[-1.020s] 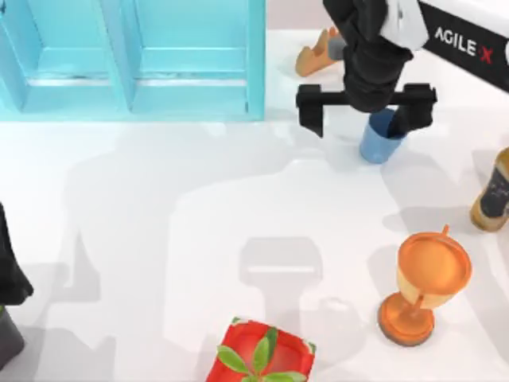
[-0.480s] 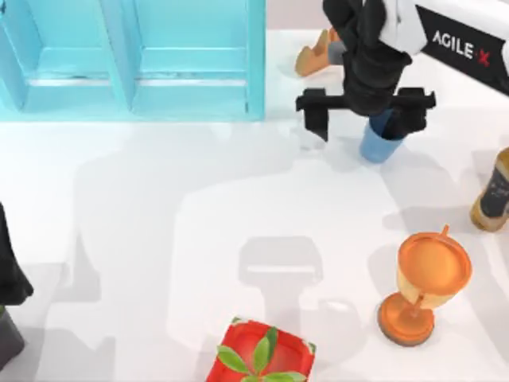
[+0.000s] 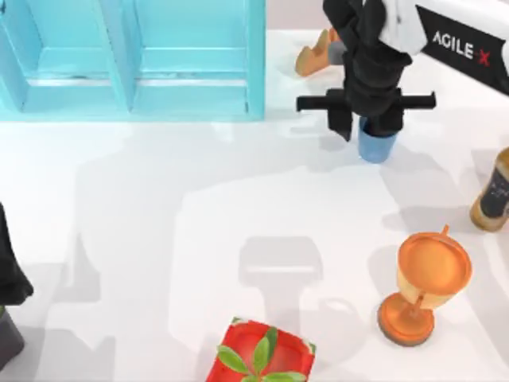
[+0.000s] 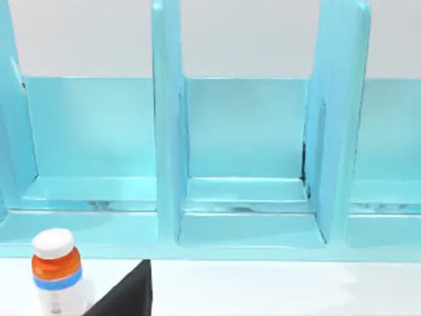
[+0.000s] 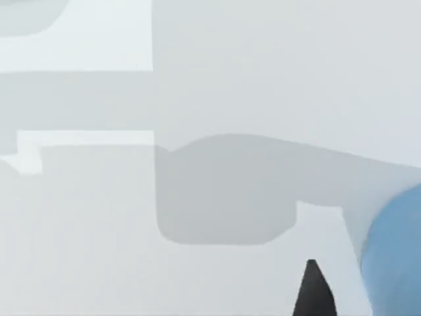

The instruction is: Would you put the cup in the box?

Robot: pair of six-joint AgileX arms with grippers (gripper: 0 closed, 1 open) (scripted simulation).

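Right hand (image 3: 364,127) hangs over the far right part of the worktop (image 3: 238,207), its two dark fingers closing in on the cup (image 3: 377,145) from either side, but it does not grip the cup yet. Seen from above, one finger (image 3: 342,123) stands at the cup's left and the other is at its right, partly lost against the dark wrist. The cup is a small plain blue tumbler standing upright on the worktop, just right of the box (image 3: 131,60) and well apart from its open front. In the right wrist view the cup's blue wall (image 5: 395,257) fills the corner with a dark fingertip (image 5: 314,289) just beside it.

The box is a pale turquoise shelf-like case at the far left, split by upright walls into compartments; the left wrist view looks straight into those compartments (image 4: 247,131).

Behind the right arm lies a tan object (image 3: 316,54), partly hidden. An orange stemmed goblet (image 3: 425,286) stands near the right edge, closer to the viewer than the cup, and a brown bottle (image 3: 493,195) is at the right border. A red box with green leaves (image 3: 261,354) sits at the near edge.

Left arm (image 3: 9,278) is parked at the left edge. An orange bottle with a white cap (image 4: 56,270) stands before the box in the left wrist view.
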